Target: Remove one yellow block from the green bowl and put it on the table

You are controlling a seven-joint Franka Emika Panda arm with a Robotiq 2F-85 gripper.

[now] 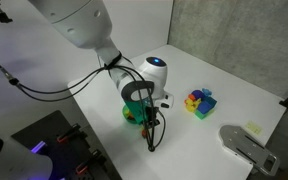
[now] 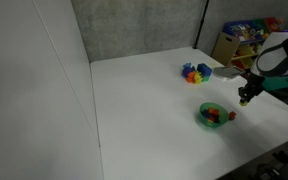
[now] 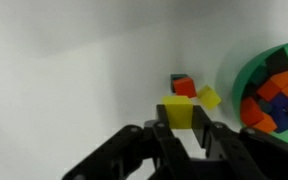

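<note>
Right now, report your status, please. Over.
Gripper shut on yellow block, outside green bowl. Second yellow block and red block just beyond, on table.

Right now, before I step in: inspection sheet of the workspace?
Surface: white table, plain.
Job's things: green bowl holds red and orange blocks; yellow block outside it, between the claw's fingers.
Clutter: second yellow block and red block beside the bowl; multicoloured block cluster further off; grey object at a table corner.
Grippers: claw low over the table; gripping the block.
Cables: black cables by the arm.
Surroundings: grey wall; shelf of colourful items.
</note>
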